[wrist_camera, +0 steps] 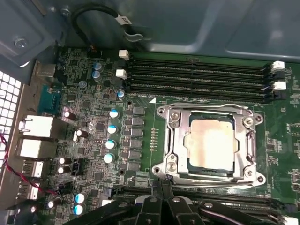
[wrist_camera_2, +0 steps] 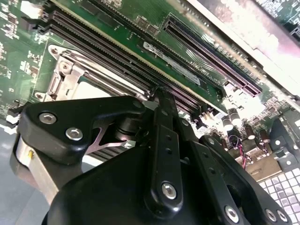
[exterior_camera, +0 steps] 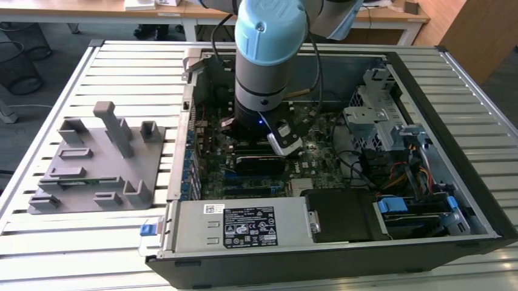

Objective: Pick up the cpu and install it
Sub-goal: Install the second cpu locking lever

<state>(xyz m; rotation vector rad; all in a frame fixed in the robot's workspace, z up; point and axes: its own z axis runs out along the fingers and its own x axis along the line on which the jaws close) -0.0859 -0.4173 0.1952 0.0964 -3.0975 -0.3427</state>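
The cpu point(wrist_camera: 211, 142), a flat square chip with a pale silvery top, lies in the motherboard socket, framed by the silver metal bracket point(wrist_camera: 171, 140). A sliver of the cpu point(wrist_camera_2: 88, 92) also peeks out beside the black linkage in the second wrist view. My gripper point(wrist_camera: 161, 187) hovers just off one edge of the socket, apart from the chip, with its black fingers point(wrist_camera_2: 159, 101) pressed together and nothing between them. In the exterior view the arm point(exterior_camera: 263, 60) reaches straight down into the open computer case.
Long black memory slots point(wrist_camera: 197, 75) run beside the socket, and capacitors point(wrist_camera: 111, 136) stand on its other side. The case walls point(exterior_camera: 453, 109), drive cage point(exterior_camera: 376, 118) and power supply point(exterior_camera: 242, 225) hem in the board. A grey fixture plate point(exterior_camera: 97, 167) sits at the exterior view's left.
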